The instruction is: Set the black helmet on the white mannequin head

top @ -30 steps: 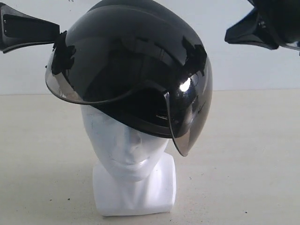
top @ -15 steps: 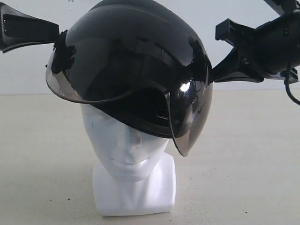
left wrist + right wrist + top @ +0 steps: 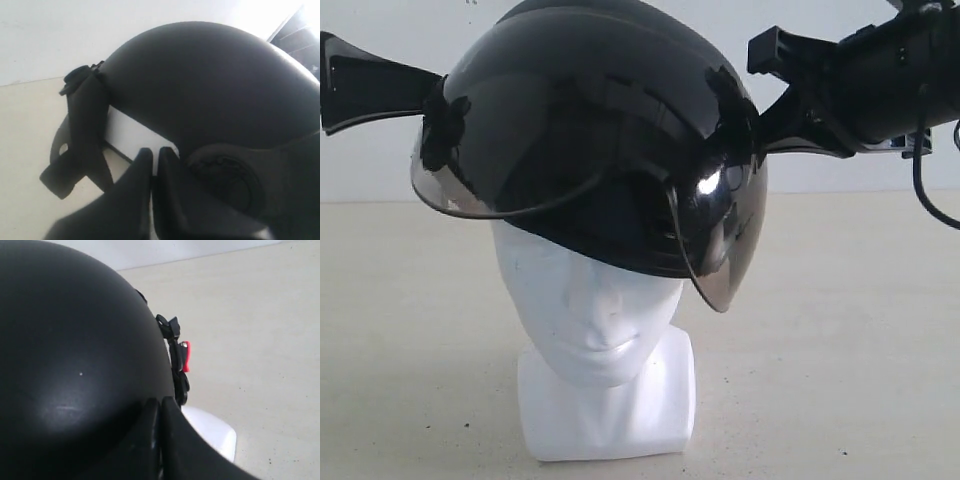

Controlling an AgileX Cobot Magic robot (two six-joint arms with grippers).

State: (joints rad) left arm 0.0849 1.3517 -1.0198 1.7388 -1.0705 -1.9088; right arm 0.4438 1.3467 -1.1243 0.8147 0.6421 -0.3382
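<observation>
The black helmet sits tilted on the white mannequin head, covering its crown and brow, with the smoky visor raised and hanging lower on the right. My left gripper is shut, and its tips touch the helmet's left visor pivot. On the other side, my right gripper presses its shut tips against the shell. In the left wrist view the shut gripper sits under the helmet, with white head behind. In the right wrist view the gripper lies against the helmet.
The head stands on a beige tabletop before a pale wall. A strap buckle with a red tab hangs at the helmet's rim, above a white part of the mannequin. The right arm's cable dangles at the far right.
My right gripper has come down from the upper right and now touches the helmet's side. The helmet has shifted slightly left, and its right visor edge has risen. The left gripper dropped a little.
</observation>
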